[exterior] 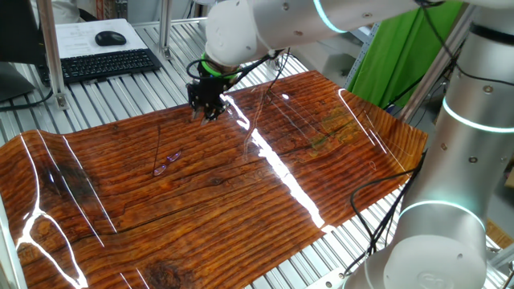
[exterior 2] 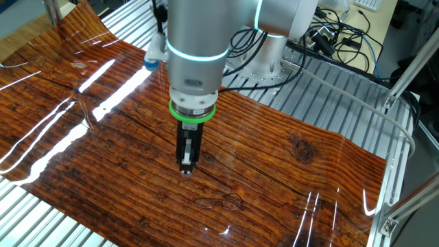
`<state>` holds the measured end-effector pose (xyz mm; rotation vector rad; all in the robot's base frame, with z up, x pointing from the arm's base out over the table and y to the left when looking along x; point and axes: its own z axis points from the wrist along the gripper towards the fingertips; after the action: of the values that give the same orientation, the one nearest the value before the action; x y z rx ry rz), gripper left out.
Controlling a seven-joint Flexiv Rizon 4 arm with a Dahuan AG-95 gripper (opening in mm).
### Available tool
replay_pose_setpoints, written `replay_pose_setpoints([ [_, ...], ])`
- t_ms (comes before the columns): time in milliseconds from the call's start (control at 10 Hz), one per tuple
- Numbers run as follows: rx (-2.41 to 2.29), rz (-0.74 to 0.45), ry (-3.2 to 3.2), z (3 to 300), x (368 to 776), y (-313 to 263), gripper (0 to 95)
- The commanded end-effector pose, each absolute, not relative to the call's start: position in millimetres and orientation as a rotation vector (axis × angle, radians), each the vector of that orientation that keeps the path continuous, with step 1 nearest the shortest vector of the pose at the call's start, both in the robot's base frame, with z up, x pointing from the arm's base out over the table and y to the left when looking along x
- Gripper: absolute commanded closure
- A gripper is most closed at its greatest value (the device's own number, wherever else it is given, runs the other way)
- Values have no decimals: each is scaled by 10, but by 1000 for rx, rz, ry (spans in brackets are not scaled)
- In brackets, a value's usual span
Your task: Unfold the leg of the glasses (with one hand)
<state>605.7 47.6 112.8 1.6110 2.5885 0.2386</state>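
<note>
The glasses [exterior: 166, 163] lie flat on the wood-grain mat [exterior: 241, 217], small and pinkish-purple. In the other fixed view the glasses [exterior 2: 219, 202] show as two faint oval lenses near the mat's front edge. The leg is too fine for me to tell whether it is folded or out. My black gripper [exterior: 206, 115] hangs well above the mat, up and to the right of the glasses and apart from them. In the other fixed view the gripper [exterior 2: 186, 168] points straight down a short way behind the glasses. Its fingers stand slightly apart with nothing between them.
A black keyboard [exterior: 100, 64] and mouse [exterior: 110, 38] sit at the back left beyond the mat. The arm's white base [exterior: 438, 241] stands at the right with black cables [exterior 2: 336, 34] behind it. A metal rail [exterior 2: 384, 123] borders the slatted table. White glare streaks cross the mat.
</note>
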Motion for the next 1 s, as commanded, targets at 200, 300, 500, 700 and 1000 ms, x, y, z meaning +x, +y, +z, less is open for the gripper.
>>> replay_pose_setpoints([
  [200,1635,279,2657,1107,6033,498,760],
  [300,1632,256,2676,1101,6026,503,950],
  [500,1577,112,2766,1062,5982,532,950],
  [700,1569,111,2787,991,5901,577,950],
  [1000,1547,141,2812,887,5777,635,950],
])
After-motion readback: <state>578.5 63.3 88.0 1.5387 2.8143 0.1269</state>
